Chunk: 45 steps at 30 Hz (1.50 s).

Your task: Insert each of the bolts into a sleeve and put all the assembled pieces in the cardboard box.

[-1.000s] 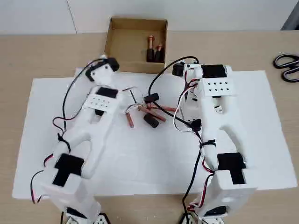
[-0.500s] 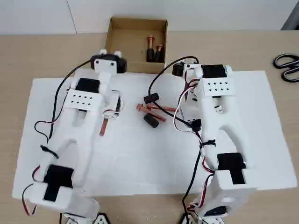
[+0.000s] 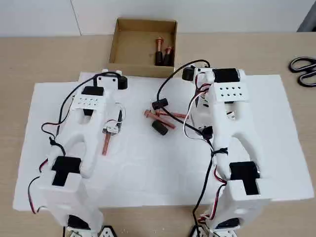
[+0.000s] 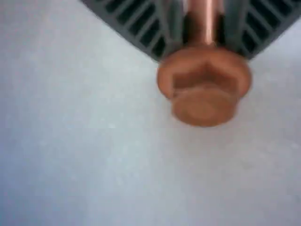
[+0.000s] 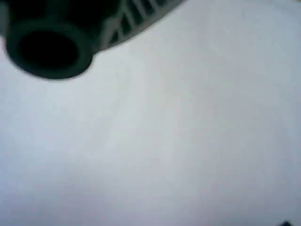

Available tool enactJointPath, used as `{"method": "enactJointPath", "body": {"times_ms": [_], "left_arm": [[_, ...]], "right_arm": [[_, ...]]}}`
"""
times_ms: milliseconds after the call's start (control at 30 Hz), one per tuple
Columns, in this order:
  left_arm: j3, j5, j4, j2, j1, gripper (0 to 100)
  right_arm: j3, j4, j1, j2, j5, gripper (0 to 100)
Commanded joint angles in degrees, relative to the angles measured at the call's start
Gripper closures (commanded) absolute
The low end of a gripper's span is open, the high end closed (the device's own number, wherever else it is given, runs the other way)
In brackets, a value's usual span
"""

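My left gripper (image 3: 112,129) is shut on a copper bolt (image 3: 105,144) over the white sheet, left of the pile. In the left wrist view the bolt's hex head (image 4: 203,87) points at the camera, its shank clamped between the ribbed fingers (image 4: 141,33). The right arm (image 3: 229,91) stands right of the pile and hides its gripper from above. In its wrist view a black sleeve (image 5: 47,49) sits held against a ribbed finger (image 5: 136,14). Two loose sleeves (image 3: 159,104) (image 3: 159,128) and loose bolts (image 3: 159,115) lie at the centre. The cardboard box (image 3: 128,49) holds two assembled pieces (image 3: 163,52).
The white foam sheet (image 3: 148,168) covers most of the wooden table. Scissors (image 3: 303,69) lie at the far right edge. Black and red cables (image 3: 173,94) trail from the right arm across the pile. Open sheet lies near the front between the arm bases.
My left arm has drawn away from the pile, moving left and toward the front with the bolt in its gripper. The right arm has not moved.
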Motion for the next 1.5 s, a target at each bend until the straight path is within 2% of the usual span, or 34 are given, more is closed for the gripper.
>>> {"method": "enactJointPath", "body": {"times_ms": [0, 167, 633, 800, 1100, 1300, 1467], "left_arm": [[-0.48, -0.35, -1.32, -0.09, -0.26, 95], [-0.48, -0.35, -1.32, -0.09, -0.35, 91], [-0.48, -0.35, -2.55, 0.35, 0.0, 91], [-0.66, -0.35, -2.55, -0.09, 0.09, 99], [-2.68, -0.35, -1.93, -0.18, 0.18, 99], [-15.25, -0.35, 10.81, -0.26, -0.09, 99], [-29.05, -0.35, 21.27, -0.26, -0.26, 99]], "right_arm": [[-2.37, 0.84, -0.22, -3.74, 0.53, 99.5], [-2.37, 0.84, -0.22, -3.74, 0.53, 99.5], [-2.37, 0.84, -0.22, -3.74, 0.53, 99.5], [-2.37, 0.84, -0.4, -3.74, 0.62, 99.5], [-2.64, 0.84, -0.57, -3.82, 0.88, 99.5], [-2.81, 0.75, -0.66, -6.2, 0.97, 99.5], [-2.81, 0.22, -0.66, -18.59, 0.97, 99.5]]}}
